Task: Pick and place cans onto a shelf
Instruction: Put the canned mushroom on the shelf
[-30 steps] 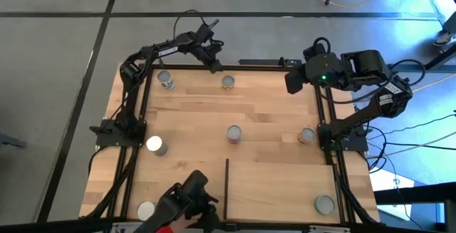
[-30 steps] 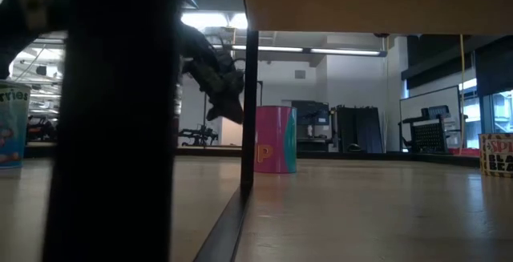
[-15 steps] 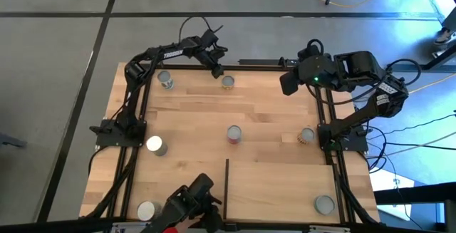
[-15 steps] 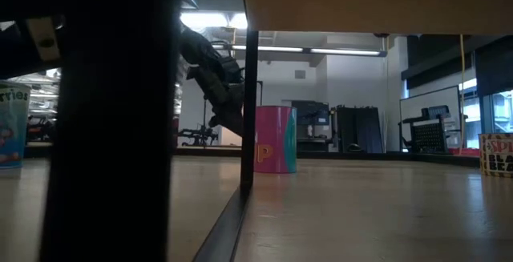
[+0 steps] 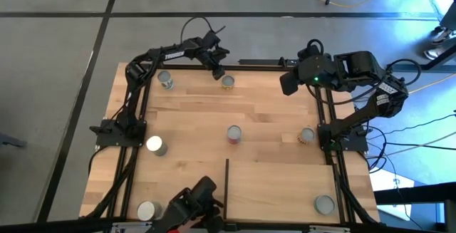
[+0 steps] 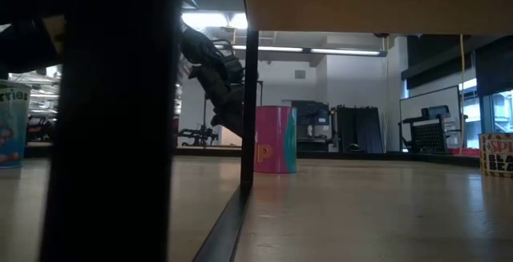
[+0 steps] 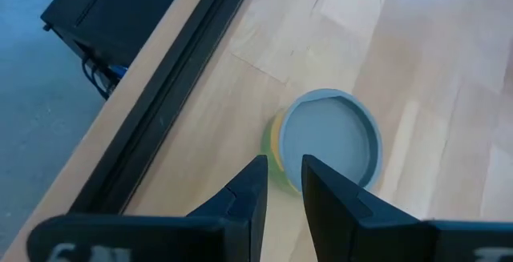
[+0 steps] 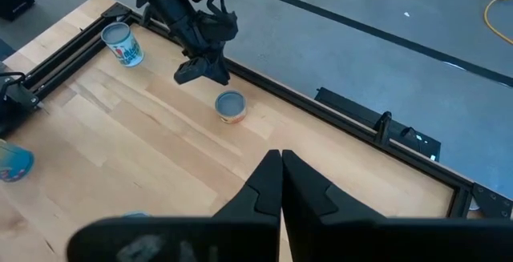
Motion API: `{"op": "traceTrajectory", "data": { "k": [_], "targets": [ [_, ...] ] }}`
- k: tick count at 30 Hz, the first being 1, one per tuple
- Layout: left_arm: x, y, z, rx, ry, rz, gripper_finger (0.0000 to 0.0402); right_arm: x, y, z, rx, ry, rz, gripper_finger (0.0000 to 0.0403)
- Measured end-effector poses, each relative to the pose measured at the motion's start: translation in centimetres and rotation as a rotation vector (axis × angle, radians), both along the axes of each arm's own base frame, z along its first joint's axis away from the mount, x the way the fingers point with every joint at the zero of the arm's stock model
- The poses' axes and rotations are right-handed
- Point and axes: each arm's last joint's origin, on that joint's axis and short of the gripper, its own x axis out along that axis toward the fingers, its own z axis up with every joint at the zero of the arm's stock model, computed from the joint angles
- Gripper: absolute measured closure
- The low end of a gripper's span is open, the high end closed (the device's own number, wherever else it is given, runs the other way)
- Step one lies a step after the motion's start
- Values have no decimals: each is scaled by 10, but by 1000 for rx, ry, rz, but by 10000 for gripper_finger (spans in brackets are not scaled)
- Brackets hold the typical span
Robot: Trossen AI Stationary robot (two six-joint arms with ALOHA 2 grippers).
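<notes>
Across the wooden tabletop (image 5: 214, 119) the cans lie scattered, and the shelf (image 5: 278, 190), a light panel edged by a thin black strip, fills the near right corner. One silver-topped can (image 5: 324, 204) already stands on that panel near its right edge. Off the shelf are the red-sided can (image 5: 234, 134) at mid-table, a can (image 5: 307, 135) near the right rail, a whitish-topped one (image 5: 154, 145) by the left rail, another (image 5: 147, 209) at the near left corner, and one (image 5: 165, 80) near the far left corner.

At the far edge the left gripper (image 5: 218, 71) hangs just beside a yellow-sided can (image 5: 227, 82); from its wrist camera this can (image 7: 329, 142) sits ahead of the dark fingers (image 7: 244, 194), which stand slightly parted and hold nothing (no contact with the can shows). The right gripper (image 5: 290, 83) hovers above the far right corner of the table, its fingers (image 8: 268, 186) pressed together and empty, looking toward the same can (image 8: 231, 106) and the left gripper (image 8: 200, 71) beside it
</notes>
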Motion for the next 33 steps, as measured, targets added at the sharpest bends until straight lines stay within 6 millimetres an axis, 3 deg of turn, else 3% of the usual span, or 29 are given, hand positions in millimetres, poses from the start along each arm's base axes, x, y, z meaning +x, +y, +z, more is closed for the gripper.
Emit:
{"op": "traceTrajectory", "data": {
  "k": [33],
  "targets": [
    [3, -8, -2, 41, 5, -156, 330, 0, 0, 0, 0, -1, 0, 398]
  ]
}}
